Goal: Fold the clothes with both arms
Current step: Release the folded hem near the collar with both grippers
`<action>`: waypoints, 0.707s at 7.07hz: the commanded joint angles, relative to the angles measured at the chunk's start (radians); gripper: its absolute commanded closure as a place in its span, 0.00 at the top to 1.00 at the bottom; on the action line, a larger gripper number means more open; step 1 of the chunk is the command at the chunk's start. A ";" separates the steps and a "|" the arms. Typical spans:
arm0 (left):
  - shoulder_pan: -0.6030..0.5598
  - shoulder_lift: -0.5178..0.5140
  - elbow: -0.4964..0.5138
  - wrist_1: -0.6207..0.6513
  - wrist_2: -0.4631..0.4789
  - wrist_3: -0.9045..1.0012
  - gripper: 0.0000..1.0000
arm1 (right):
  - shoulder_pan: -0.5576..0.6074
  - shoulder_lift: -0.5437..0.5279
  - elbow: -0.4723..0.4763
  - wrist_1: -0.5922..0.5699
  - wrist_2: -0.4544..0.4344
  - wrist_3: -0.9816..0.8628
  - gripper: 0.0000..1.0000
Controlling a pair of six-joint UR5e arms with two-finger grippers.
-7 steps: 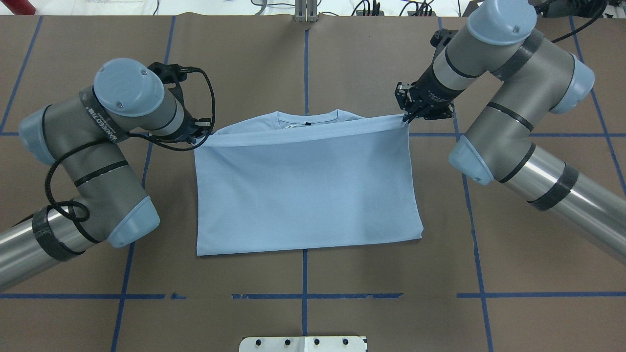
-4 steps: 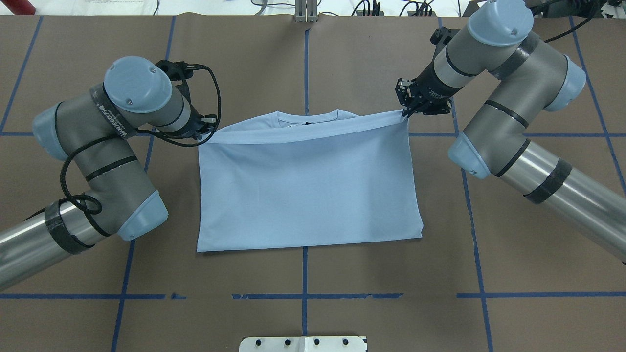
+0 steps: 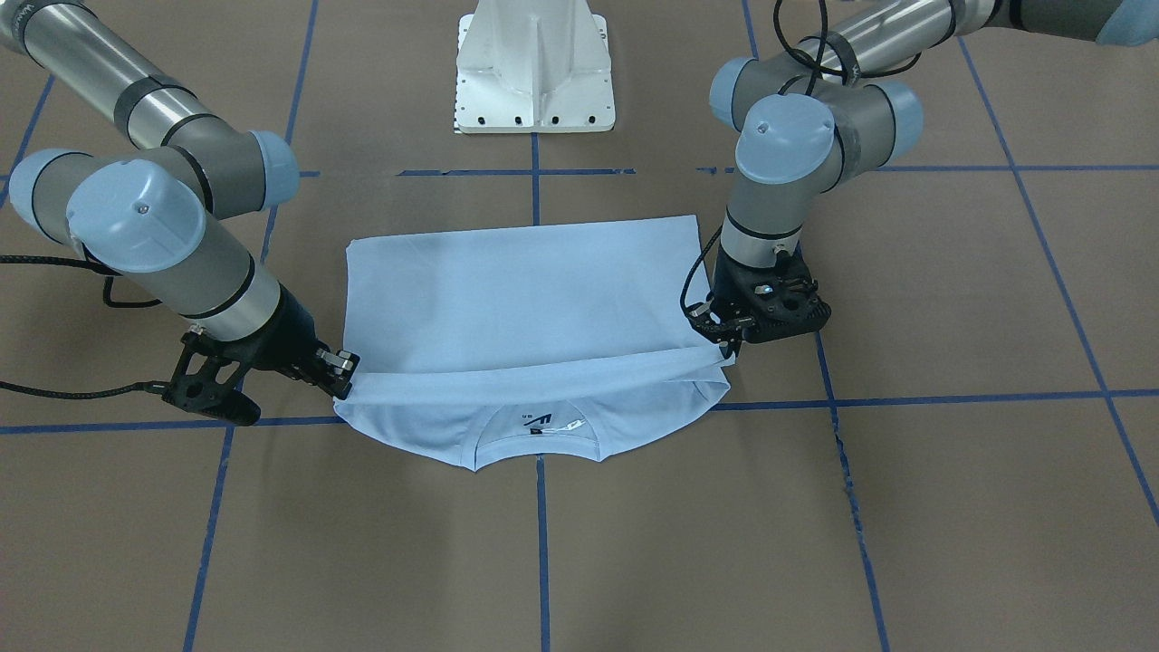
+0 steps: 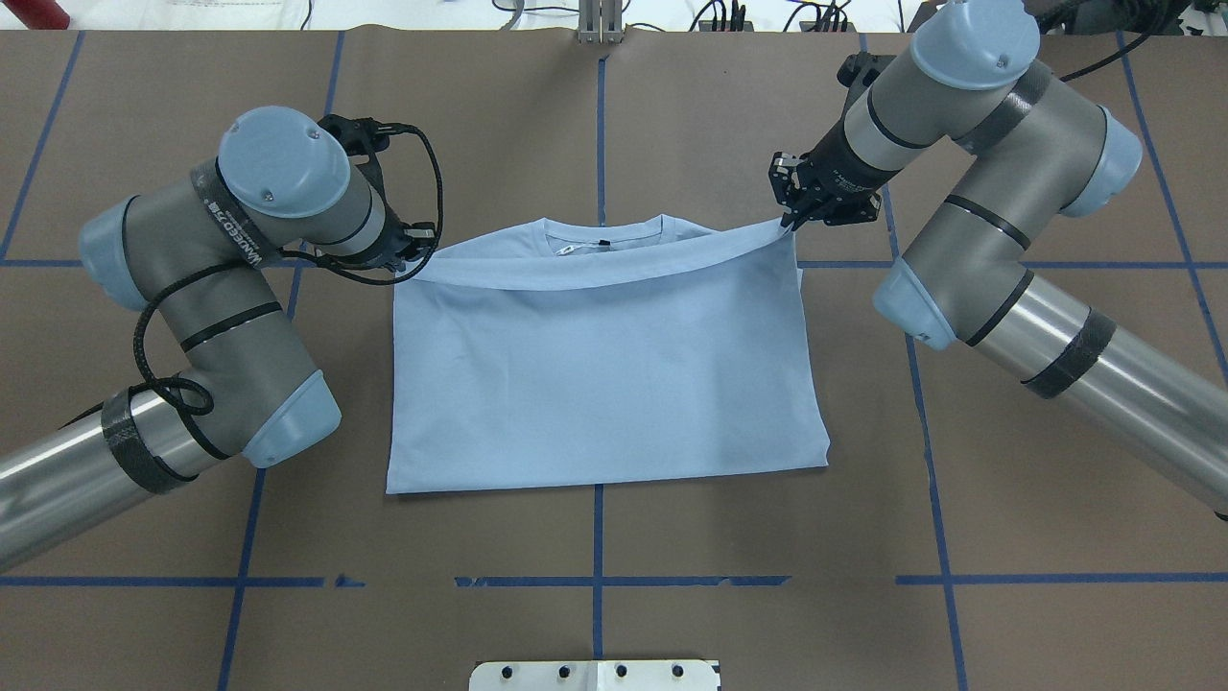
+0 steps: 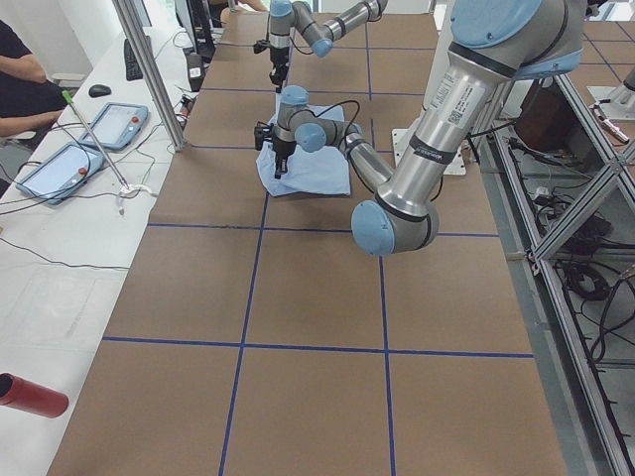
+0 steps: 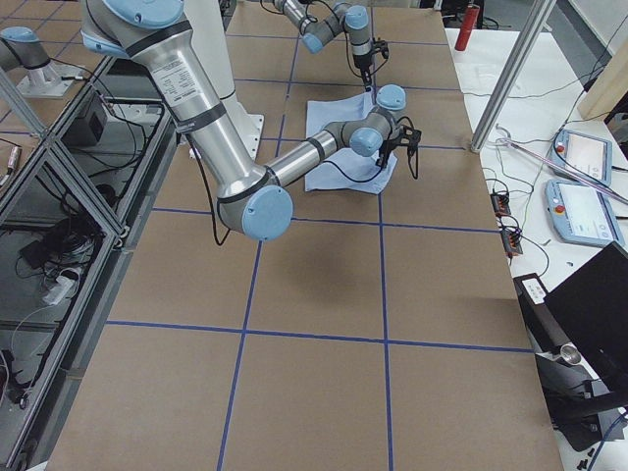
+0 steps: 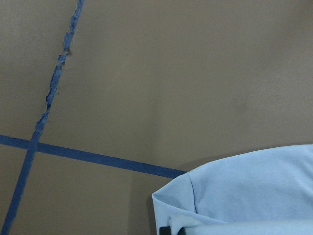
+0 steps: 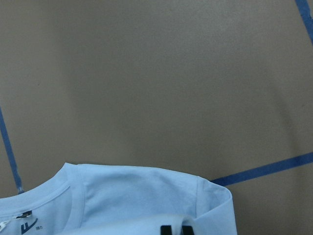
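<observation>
The light blue T-shirt (image 4: 604, 384) lies on the brown table, its lower half folded up over the chest. The folded edge hangs slightly raised as a band just short of the ribbed collar (image 4: 602, 228). My left gripper (image 4: 419, 251) is shut on that edge's left corner and my right gripper (image 4: 792, 223) is shut on its right corner. In the front-facing view the left gripper (image 3: 729, 349) is at the right, the right gripper (image 3: 345, 381) at the left, and the T-shirt (image 3: 516, 290) is between them. The wrist views show the shirt shoulders (image 7: 244, 191) and the collar side (image 8: 137, 200).
The white pedestal base (image 3: 534, 72) stands behind the shirt on the robot's side. Blue tape lines (image 4: 598, 537) cross the brown table cover. In the left side view a desk with tablets (image 5: 60, 164), a metal post (image 5: 149, 69) and a red cylinder (image 5: 30, 395) border the table.
Both grippers have carried the folded edge a little farther toward the collar. The left arm's elbow and wrist have shifted right and away from the robot.
</observation>
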 commanded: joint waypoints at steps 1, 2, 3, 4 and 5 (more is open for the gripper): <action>0.001 -0.017 0.035 -0.028 0.003 -0.008 1.00 | -0.007 -0.001 -0.021 0.001 -0.012 -0.003 1.00; -0.001 -0.018 0.040 -0.028 0.003 -0.003 1.00 | -0.007 0.001 -0.021 0.001 -0.009 -0.004 1.00; -0.002 -0.018 0.034 -0.028 0.003 0.000 1.00 | -0.007 -0.004 -0.011 0.003 -0.008 -0.003 1.00; -0.004 -0.019 0.026 -0.027 0.000 0.000 1.00 | -0.019 -0.019 0.026 0.003 -0.011 0.011 1.00; -0.004 -0.019 0.010 -0.025 -0.002 0.000 1.00 | -0.059 -0.074 0.110 0.000 -0.035 0.022 1.00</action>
